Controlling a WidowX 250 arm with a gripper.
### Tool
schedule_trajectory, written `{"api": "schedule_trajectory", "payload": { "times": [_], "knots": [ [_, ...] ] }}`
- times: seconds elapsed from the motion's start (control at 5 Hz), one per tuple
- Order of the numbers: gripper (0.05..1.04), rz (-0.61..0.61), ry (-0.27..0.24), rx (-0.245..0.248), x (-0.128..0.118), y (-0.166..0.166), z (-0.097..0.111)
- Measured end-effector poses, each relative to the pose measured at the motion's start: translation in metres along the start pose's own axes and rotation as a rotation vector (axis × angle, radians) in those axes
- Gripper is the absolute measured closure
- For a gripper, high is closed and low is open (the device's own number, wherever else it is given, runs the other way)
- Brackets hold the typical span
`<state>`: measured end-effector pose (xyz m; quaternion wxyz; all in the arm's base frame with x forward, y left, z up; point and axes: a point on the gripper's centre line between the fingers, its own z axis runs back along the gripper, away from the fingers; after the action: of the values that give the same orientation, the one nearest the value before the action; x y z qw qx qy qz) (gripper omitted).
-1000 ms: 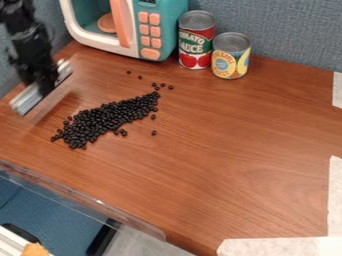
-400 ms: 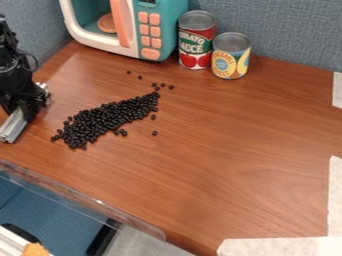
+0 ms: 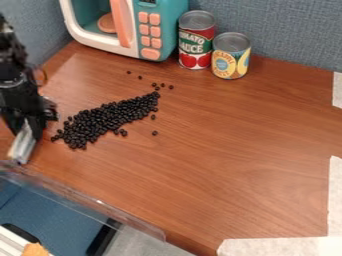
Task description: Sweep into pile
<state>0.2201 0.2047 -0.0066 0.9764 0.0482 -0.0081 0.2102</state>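
At the left edge of the view the black gripper [image 3: 28, 120] hangs low over the table, left of the beans, holding a light silvery sweeping tool [image 3: 24, 143] that slants down toward the table's front edge. Black beans [image 3: 107, 119] lie in a long diagonal heap, from lower left to upper right. A few loose ones [image 3: 162, 85] are scattered past its upper right end, and a single bean [image 3: 154, 133] lies to its lower right. A narrow strip of wood shows between the tool and the heap's lower left end.
A toy microwave [image 3: 155, 30] stands at the back left, with a tomato sauce can [image 3: 196, 41] and a pineapple can [image 3: 231, 56] beside it. A clear plastic guard [image 3: 87, 198] runs along the front left edge. Pale tape [image 3: 280, 247] marks the right and front edges.
From the upper left, the gripper and tool have come down along the left side toward the front edge, with the tool turning to a steeper angle. The bean heap looks the same.
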Motion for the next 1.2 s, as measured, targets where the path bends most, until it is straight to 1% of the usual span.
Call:
{"api": "schedule_trajectory", "payload": {
  "times": [0.2, 0.4, 0.6, 0.8, 1.0, 1.2],
  "knots": [
    [0.701, 0.068, 0.040, -0.005, -0.006, -0.022, 0.001],
    [0.701, 0.203, 0.057, -0.023, -0.007, -0.045, 0.003],
    [0.701, 0.312, 0.046, -0.042, -0.002, -0.063, 0.004],
    [0.701, 0.379, 0.032, -0.046, 0.006, -0.073, 0.005],
    [0.702, 0.403, 0.019, -0.079, 0.020, -0.082, 0.005],
    [0.702, 0.419, 0.013, -0.112, 0.030, -0.092, 0.005]
  ]
}}
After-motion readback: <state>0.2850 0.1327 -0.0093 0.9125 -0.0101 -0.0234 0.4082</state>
